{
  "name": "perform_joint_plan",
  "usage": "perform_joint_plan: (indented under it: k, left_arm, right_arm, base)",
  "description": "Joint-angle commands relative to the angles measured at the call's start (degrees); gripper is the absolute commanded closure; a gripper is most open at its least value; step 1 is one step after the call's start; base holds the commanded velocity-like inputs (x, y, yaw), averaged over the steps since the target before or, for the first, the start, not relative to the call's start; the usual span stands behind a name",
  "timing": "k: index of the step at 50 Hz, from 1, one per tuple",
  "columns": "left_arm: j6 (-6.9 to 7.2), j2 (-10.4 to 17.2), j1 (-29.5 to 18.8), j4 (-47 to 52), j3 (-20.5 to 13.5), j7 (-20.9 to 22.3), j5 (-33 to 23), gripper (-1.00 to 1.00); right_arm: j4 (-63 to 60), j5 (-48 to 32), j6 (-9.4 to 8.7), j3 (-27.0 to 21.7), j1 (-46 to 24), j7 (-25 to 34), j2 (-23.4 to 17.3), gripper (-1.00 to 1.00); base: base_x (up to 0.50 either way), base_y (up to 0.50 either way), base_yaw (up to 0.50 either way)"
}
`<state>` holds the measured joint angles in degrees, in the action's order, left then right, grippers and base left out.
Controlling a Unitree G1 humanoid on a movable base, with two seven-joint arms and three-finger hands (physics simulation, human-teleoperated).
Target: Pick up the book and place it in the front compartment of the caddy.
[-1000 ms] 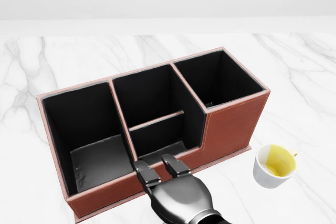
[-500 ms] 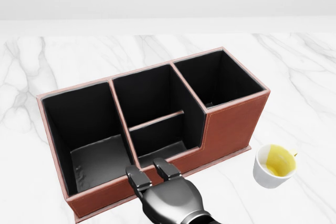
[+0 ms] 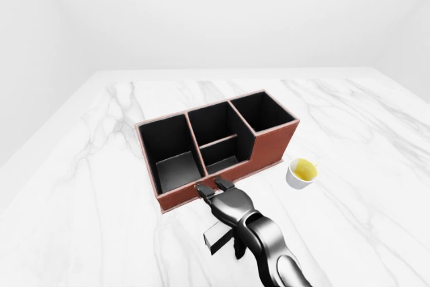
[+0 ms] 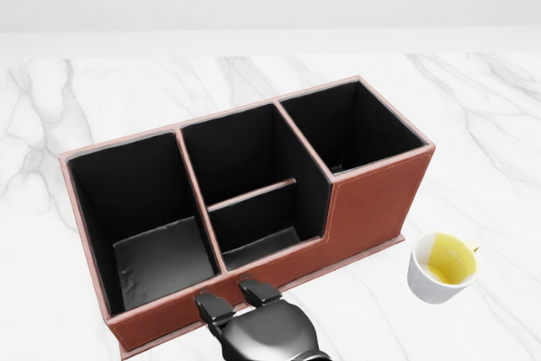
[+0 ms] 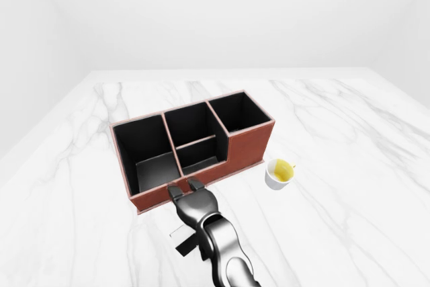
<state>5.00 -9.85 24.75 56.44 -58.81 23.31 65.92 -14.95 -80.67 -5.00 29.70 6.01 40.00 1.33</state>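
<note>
Pulling back toward the bottom of the head view, the right hand (image 4: pixel 254 327) now shows only its knuckles and two fingertips (image 4: pixel 213 303) just below the caddy (image 4: pixel 372 200) wall, where a second ago those fingertips reached up over the low wall of the middle section; the caddy and cup (image 4: pixel 441 266) have not shifted, so the camera is steady and only the arm has moved. Judging from this, the hand has come away from the caddy without delivering anything: every section looks dark and bare inside, no book in any of them. The fingers are stretched forward, slightly apart, gripping nothing that I can see. A dark flat slab, likely the book (image 3: pixel 219 236), lies on the marble table (image 3: pixel 101 186) in the left-eye view, below the caddy and just beside the forearm, partly hidden under it; whether the arm touches it I cannot tell. So the book is lower in view than the fingertips, on the wrist side, not between the fingers. Task looks barely started: the pick-up is not yet done, and the hand would need to turn back down toward the slab. Left hand is not in view. The cup with a yellow inside sits right of the caddy, apart from it.
</note>
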Motion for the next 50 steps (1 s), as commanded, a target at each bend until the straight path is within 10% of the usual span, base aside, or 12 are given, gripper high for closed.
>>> perform_joint_plan:
  k: [1,2,3,50]
  left_arm:
    - [0.0,0.1,0.1,0.0,-0.5,0.0,0.5,-1.0]
    - [0.0,0.2,0.1,-0.1,-0.5,-0.2,0.7,-1.0]
    - [0.0,0.2,0.1,0.0,-0.5,-0.2,0.7,-1.0]
    - [0.0,0.3,-0.1,3.4,2.5,-2.9,0.4,-1.0]
  right_arm:
    - [0.7,0.2,0.0,0.7,0.7,0.0,-0.2,-0.26]
    - [0.6,0.3,0.0,0.9,1.0,0.0,-0.5,0.58]
    - [0.4,0.4,0.0,0.9,1.1,0.0,-0.5,1.0]
    - [-18.9,-6.8,0.0,1.3,-3.0,0.0,4.0,1.0]
  base:
    - [0.0,0.0,0.0]
    - [0.0,0.0,0.0]
    - [0.0,0.0,0.0]
    - [0.0,0.0,0.0]
